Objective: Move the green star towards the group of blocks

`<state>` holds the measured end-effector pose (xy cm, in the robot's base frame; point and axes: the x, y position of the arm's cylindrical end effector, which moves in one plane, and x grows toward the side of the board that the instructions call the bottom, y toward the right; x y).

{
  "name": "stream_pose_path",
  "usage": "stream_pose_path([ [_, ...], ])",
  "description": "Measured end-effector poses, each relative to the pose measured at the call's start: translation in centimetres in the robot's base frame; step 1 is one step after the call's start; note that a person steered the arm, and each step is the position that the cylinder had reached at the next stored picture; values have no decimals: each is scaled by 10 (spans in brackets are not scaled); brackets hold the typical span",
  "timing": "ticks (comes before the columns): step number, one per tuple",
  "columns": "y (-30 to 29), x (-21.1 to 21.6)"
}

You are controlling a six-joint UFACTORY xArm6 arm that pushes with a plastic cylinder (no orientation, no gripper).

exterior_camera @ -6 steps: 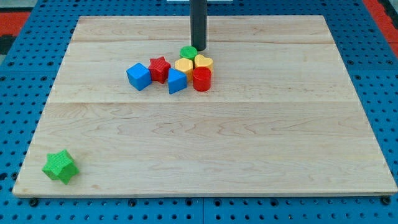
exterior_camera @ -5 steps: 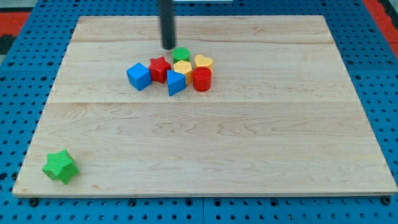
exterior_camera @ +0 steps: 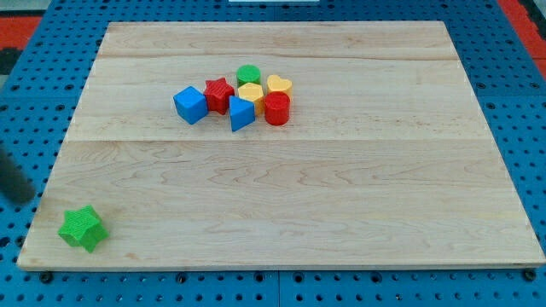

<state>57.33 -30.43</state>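
Observation:
The green star [exterior_camera: 83, 228] lies alone near the board's bottom left corner. The group sits at the view's top centre: a blue cube [exterior_camera: 190, 104], a red star [exterior_camera: 219, 93], a blue triangular block [exterior_camera: 241, 112], a green cylinder [exterior_camera: 249, 75], a yellow hexagon [exterior_camera: 251, 92], a yellow heart [exterior_camera: 279, 85] and a red cylinder [exterior_camera: 276, 109]. My rod shows only as a dark motion blur at the view's left edge. My tip [exterior_camera: 23, 201] is just off the board's left side, up and to the left of the green star, not touching it.
The wooden board [exterior_camera: 324, 205] lies on a blue pegboard surface [exterior_camera: 529, 128]. Red matting shows at the view's top corners.
My rod has swept from beside the green cylinder at the top of the group down to the view's left edge, near the green star. The green cylinder shifted slightly left. The green star has not moved.

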Motion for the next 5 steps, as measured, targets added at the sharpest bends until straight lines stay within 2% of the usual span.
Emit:
stream_pose_path([
  [1,20,44],
  [3,178,-34],
  [4,232,-73],
  [5,228,-79],
])
